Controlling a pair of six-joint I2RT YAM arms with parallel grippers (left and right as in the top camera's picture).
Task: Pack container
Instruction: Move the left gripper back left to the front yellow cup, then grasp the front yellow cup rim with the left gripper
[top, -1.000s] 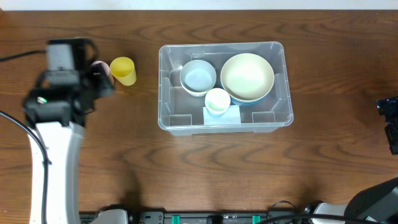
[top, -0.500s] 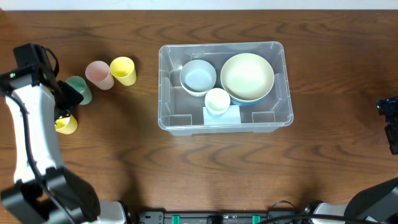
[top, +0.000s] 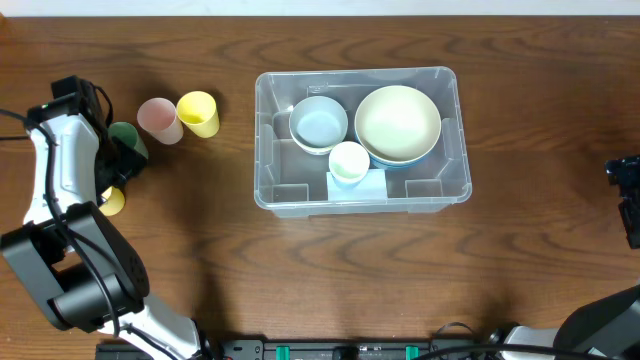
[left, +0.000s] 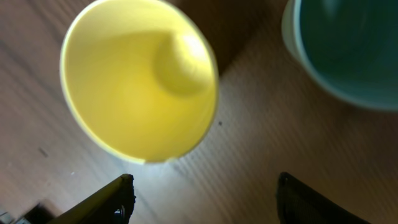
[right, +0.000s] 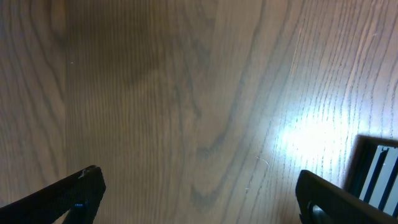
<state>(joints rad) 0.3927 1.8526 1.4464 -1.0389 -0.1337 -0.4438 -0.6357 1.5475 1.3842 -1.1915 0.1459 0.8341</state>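
Overhead view: container (top: 262, 140) in the middle of the table (top: 300, 260), open side up, long axis running left to right, white label (top: 357, 187) at its near wall
Inside it: large bowl (top: 398, 122) at the right, blue bowl (top: 318, 124) at the far left, white cup (top: 349, 162) on the near side between them; near left corner bare
Loose cups: pink cup (top: 158, 120) and far yellow cup (top: 198, 113) side by side, left of the container; green cup (top: 128, 140) and near yellow cup (top: 110, 202) further left, both partly under the left arm (top: 70, 170)
Left gripper (left: 205, 199): fingers spread wide, nothing between them; its wrist view shows a yellow cup mouth up just ahead, off toward one finger rather than centred, with the green cup just beside
Right gripper (right: 205, 199): fingers spread wide over bare table, holding nothing, at the right edge
Deciding relation: container lies to the right of the left gripper, well apart; the pink and far yellow cups stand on the far side of that path
Entry, as a judgement: a cup taken here would travel right along the long axis and cross the left short wall
Nearer arm: left for the loose cups; both grippers are well apart from the container, neither clearly nearer
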